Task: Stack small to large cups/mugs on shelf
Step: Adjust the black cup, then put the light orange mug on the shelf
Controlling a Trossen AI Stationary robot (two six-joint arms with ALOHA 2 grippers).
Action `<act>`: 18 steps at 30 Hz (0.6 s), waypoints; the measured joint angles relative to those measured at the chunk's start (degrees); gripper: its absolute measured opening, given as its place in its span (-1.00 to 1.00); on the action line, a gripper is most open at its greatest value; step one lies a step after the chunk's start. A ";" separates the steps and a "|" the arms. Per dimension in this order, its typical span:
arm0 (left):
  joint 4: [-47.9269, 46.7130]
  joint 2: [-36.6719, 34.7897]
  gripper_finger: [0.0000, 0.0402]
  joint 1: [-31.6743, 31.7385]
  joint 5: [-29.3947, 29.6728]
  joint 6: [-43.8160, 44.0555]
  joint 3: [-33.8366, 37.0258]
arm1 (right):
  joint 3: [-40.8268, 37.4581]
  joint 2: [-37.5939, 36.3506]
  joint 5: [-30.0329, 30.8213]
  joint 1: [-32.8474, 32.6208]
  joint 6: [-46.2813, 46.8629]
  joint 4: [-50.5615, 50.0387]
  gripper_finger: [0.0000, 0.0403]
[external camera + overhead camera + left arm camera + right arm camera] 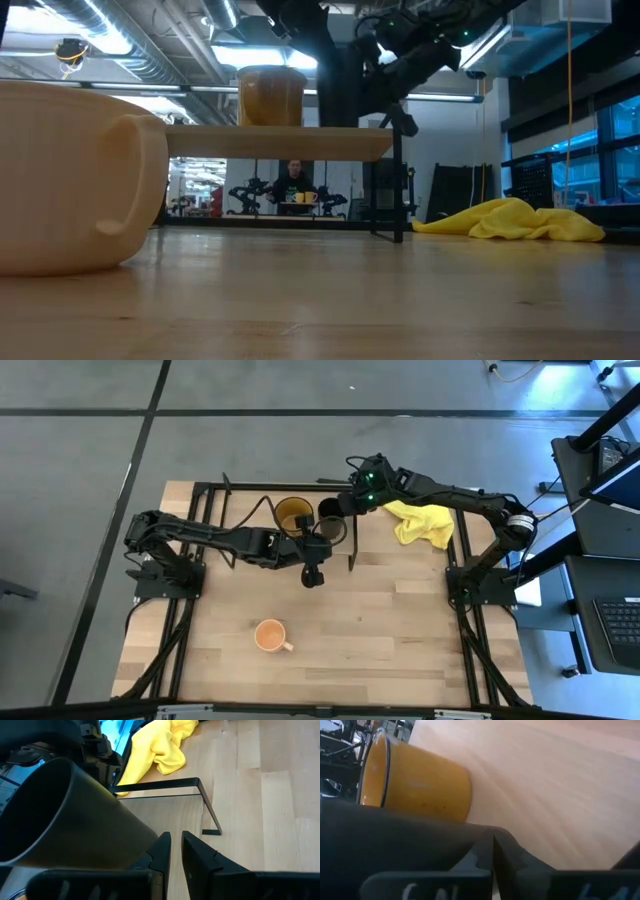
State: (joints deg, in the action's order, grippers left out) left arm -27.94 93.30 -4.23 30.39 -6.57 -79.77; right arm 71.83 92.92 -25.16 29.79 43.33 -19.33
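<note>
The small black cup (pixel 330 525) stands upright on the right part of the shelf (pixel 345 555); it fills the left of the left wrist view (pixel 70 820). The amber-yellow mug (pixel 293 513) stands upright on the shelf board (pixel 270 95), beside the black cup. The peach-orange mug (pixel 270 635) stands on the table near its near edge (pixel 70 180). My right gripper (pixel 345 508) reaches in from the right and is shut on the black cup. My left gripper (pixel 176 847) is shut, with only a slit between its fingers, just beside the cup's wall. My right gripper holds the black cup at its rim (pixel 75 762), coming from the table's right side. The cup is upright on the shelf board, mouth turned up. The gripper's own body hides how the fingers lie on the rim. I cannot tell whether my left gripper's finger (pixel 161 850) touches the cup's wall.
A crumpled yellow cloth (pixel 422 523) lies on the table right of the shelf. The shelf's black rod frame (pixel 207 810) stands at its right end. Bare table lies between the shelf and the peach-orange mug. A person sits far back in the room (pixel 293 185).
</note>
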 joint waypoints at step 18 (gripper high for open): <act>0.30 -0.04 -0.81 -1.91 -0.02 -0.43 0.00 | 0.00 -6.78 21.92 -1.60 -6.20 -1.91 -0.96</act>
State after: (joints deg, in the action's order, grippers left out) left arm -27.64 93.26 -6.14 30.37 -6.99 -79.77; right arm 71.83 86.14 -3.24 28.18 37.13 -21.24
